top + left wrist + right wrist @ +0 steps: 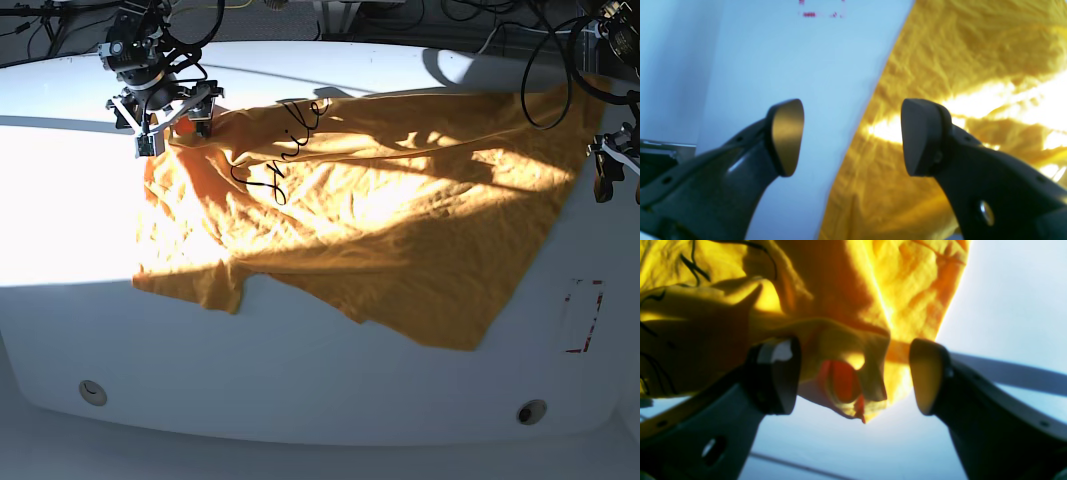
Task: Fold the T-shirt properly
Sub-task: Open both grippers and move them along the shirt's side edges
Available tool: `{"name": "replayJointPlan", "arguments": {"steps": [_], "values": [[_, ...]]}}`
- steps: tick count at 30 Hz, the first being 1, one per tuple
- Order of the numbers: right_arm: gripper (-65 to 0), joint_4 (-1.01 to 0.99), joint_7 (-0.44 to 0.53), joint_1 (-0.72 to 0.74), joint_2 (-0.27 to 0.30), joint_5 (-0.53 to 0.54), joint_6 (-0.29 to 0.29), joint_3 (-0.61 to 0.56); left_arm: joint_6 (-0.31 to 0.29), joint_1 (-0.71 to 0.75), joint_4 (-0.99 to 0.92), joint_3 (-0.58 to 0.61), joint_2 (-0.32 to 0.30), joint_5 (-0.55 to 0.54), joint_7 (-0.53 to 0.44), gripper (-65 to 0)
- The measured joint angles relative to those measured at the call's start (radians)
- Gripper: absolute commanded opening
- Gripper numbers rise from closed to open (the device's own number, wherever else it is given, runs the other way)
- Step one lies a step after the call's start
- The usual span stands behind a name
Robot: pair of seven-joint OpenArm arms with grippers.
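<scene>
The orange-yellow T-shirt (pixel 400 220) lies spread and wrinkled across the white table (pixel 300 370), its black line drawing (pixel 285 150) facing up near the left. My right gripper (pixel 172 135) stands open at the shirt's far left corner. In the right wrist view a bunched fold of the T-shirt (pixel 846 350) sits between the spread fingers (pixel 780 373), clamped by neither. My left gripper (pixel 618 185) hangs open at the shirt's far right edge. In the left wrist view its fingertips (pixel 923 136) straddle the T-shirt's (pixel 957 66) border with nothing held.
A red rectangular mark (pixel 583 315) is drawn on the table near the right edge, also seen as a red mark (pixel 821 10) in the left wrist view. Two round holes (pixel 92 392) sit near the table's front edge. Cables (pixel 480 15) lie behind the table.
</scene>
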Motion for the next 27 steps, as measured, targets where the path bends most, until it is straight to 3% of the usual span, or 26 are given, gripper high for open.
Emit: {"name": "replayJointPlan", "arguments": {"steps": [7,10,13,22,27], "values": [[-16.2,0.001,0.005,0.076,0.011,0.142,0.002,0.092,0.007,-0.136,-0.004,0.103,-0.001,0.001,0.02,-22.8],[-16.2,-0.007,-0.003,0.12,0.014,0.15,0.002,0.155,0.007,-0.166,-0.004,0.145,0.002,-0.001,0.021,-22.8],[-16.2,-0.041,0.007,0.178,0.029,0.14,-0.013,0.196,0.02,-0.198,-0.005,0.182,0.003,0.069,0.024,-22.8],[-16.2,-0.265,0.002,0.298,0.062,0.158,0.002,0.214,0.019,-0.248,-0.008,0.257,0.084,0.182,0.02,-22.8],[-16.2,-0.345,0.001,0.312,0.076,0.14,-0.008,0.23,0.019,-0.267,-0.041,0.281,0.092,0.219,0.021,-22.8]]}}
